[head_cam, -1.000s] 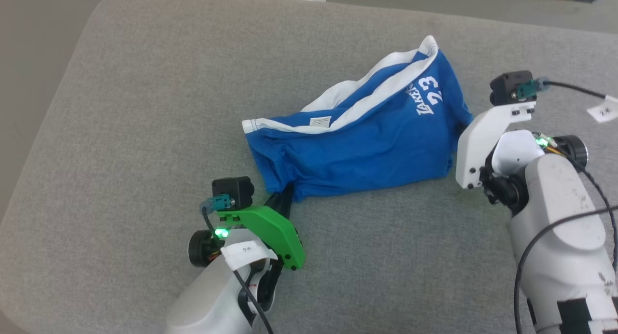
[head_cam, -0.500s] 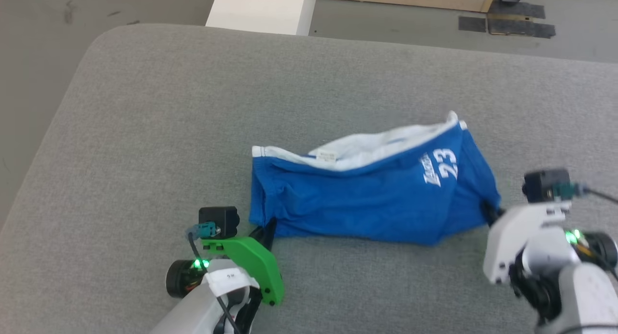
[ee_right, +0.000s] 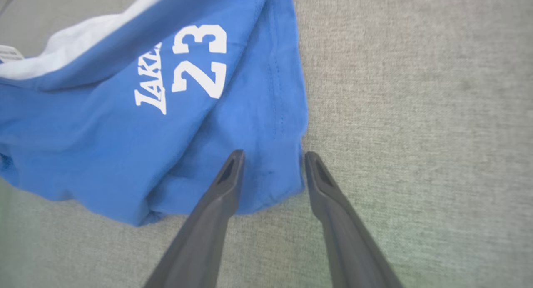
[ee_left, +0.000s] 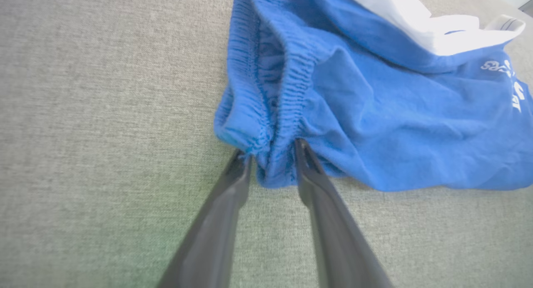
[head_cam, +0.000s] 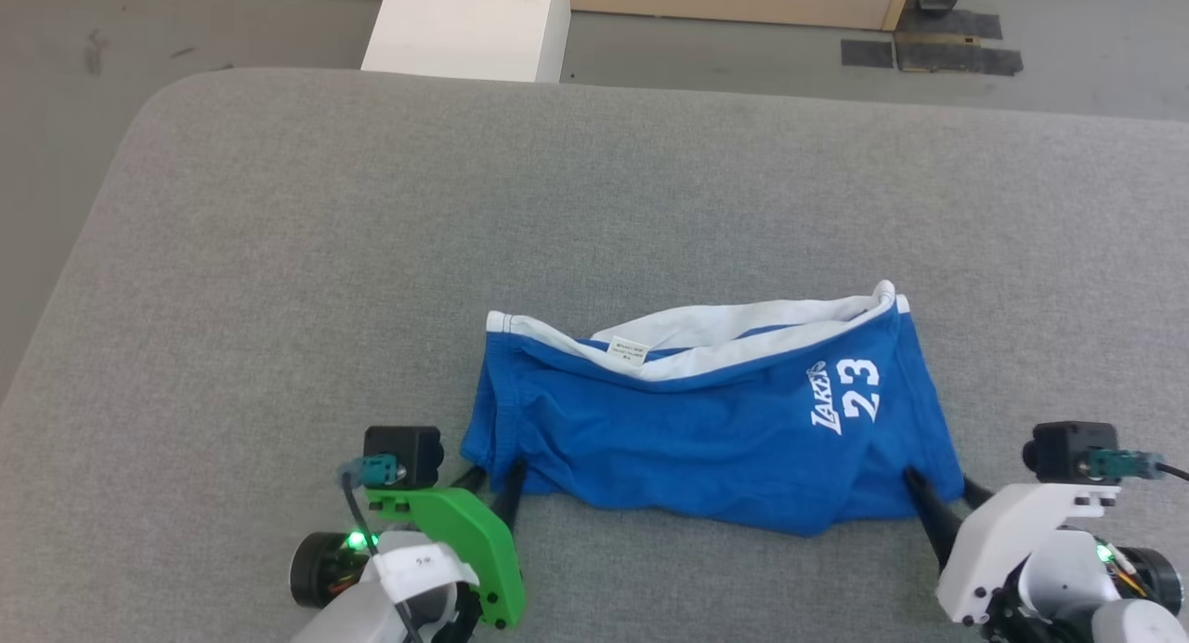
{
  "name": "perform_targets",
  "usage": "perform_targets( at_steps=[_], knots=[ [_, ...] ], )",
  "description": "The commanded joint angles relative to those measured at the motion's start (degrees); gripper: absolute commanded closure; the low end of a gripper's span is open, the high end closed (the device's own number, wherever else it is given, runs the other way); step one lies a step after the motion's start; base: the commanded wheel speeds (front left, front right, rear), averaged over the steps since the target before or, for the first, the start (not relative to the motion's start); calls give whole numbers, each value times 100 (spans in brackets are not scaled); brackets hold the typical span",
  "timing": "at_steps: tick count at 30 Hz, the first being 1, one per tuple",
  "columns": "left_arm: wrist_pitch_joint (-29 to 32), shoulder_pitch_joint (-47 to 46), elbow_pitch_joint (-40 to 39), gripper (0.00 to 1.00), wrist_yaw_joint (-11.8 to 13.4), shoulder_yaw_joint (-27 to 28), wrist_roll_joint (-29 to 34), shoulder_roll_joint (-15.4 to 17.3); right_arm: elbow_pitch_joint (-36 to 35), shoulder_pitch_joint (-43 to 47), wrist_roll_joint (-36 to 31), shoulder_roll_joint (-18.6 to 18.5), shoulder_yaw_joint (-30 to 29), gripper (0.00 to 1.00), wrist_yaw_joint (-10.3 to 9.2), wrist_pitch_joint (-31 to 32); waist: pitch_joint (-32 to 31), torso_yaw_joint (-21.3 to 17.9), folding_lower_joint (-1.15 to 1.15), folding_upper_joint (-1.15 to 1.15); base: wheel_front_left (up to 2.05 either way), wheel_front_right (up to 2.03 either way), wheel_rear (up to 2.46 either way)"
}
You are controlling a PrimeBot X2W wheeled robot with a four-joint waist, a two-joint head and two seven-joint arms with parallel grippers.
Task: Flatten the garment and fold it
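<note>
With the garment (head_cam: 706, 429) lying rumpled near the front of the grey surface (head_cam: 279, 253), the left gripper (head_cam: 497, 474) and right gripper (head_cam: 938, 483) each sit with jaws partly open astride a near corner, apparently pinching nothing, so flattening is best done by smoothing outward from both corners evenly.

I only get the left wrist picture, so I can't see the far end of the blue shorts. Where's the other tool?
Observer: The right tool is at the other near corner of the shorts. Its fingers are spread, one over the blue cloth and one just off its edge over the grey cushion.
Operator: What's written on them? I only see squiggly white letters.
Observer: It says LAKERS, with a big 23 beside it.
Operator: Is there a label?
Observer: Yes, a small white tag sits near the top edge, toward the middle.
</note>
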Motion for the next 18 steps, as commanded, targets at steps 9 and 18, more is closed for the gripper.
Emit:
perform_targets(
  at_steps=[9, 18],
  knots=[
    [-669, 544, -794, 0, 344, 366, 135, 355, -761, 237, 96, -7, -236, 0, -9, -889, -274, 54, 0, 0, 0, 0, 0],
    [-2160, 309, -648, 0, 31, 1063, 819, 67, -486, -276, 75, -6, -453, 0, -9, -909, -237, 111, 0, 0, 0, 0, 0]
  ],
)
